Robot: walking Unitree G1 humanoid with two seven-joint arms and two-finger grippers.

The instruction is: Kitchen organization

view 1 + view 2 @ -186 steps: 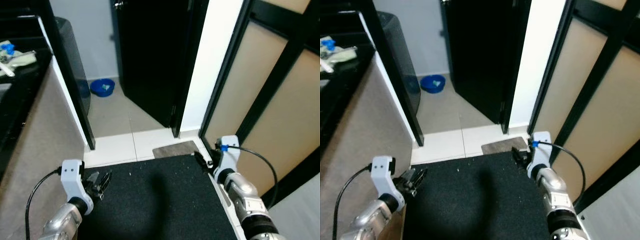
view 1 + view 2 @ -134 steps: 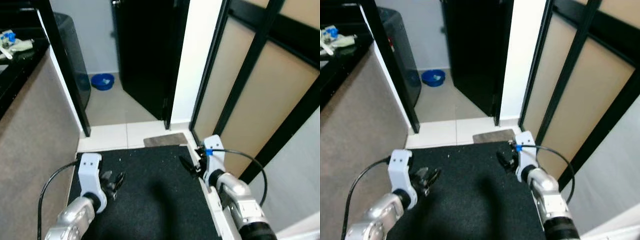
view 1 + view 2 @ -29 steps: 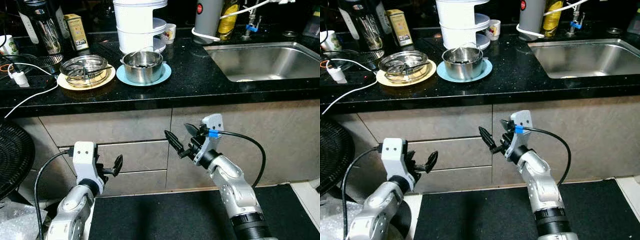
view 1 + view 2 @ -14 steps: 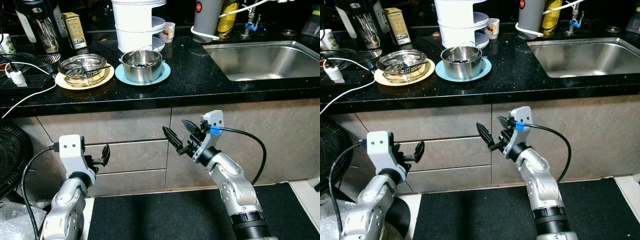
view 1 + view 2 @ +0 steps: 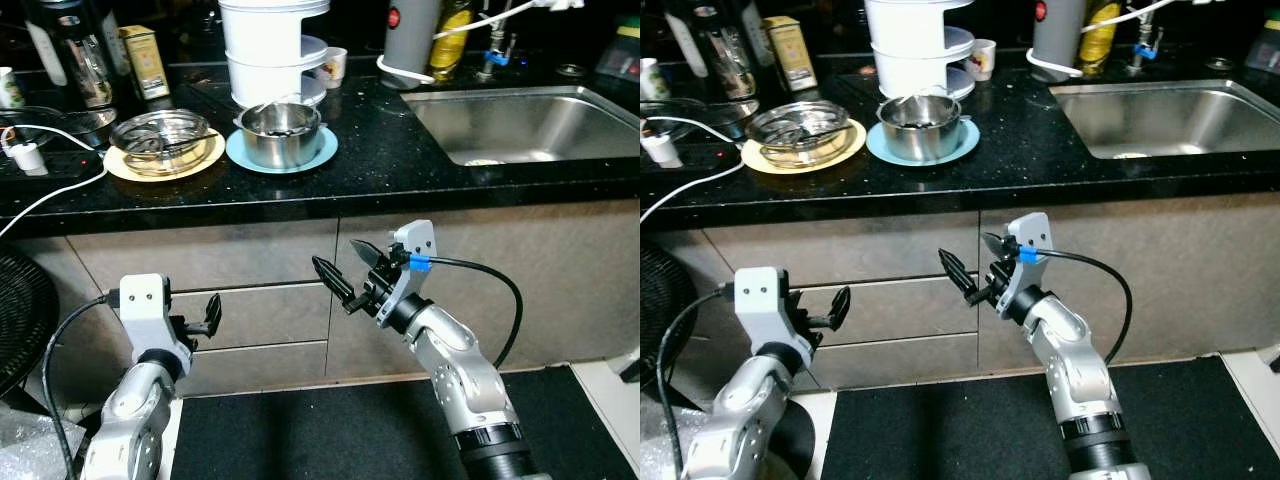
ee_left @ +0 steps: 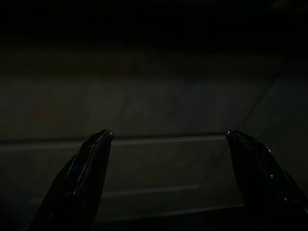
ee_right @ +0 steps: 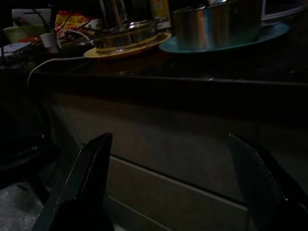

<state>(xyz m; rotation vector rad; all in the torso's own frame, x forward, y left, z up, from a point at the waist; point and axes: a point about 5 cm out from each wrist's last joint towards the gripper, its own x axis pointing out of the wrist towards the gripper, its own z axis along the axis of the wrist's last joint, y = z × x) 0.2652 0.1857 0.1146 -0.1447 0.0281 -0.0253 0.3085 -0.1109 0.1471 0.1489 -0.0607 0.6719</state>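
The round steel pot on its blue plate [image 5: 281, 130] sits on the black stone worktop [image 5: 380, 140], above and ahead of the right hand [image 5: 345, 275], whose fingers are spread and empty. The left hand [image 5: 205, 315], also spread, hangs lower by the drawer fronts, so the right is probably nearer.

Steel pot [image 5: 283, 132] upright on teal plate [image 5: 281, 152].

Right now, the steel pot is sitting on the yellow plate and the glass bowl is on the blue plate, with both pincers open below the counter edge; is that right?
Not quite: the plates are swapped. In the left eye view the steel pot sits on the blue plate and the glass bowl on the yellow plate. The left pincer and right pincer are indeed open below the counter edge.
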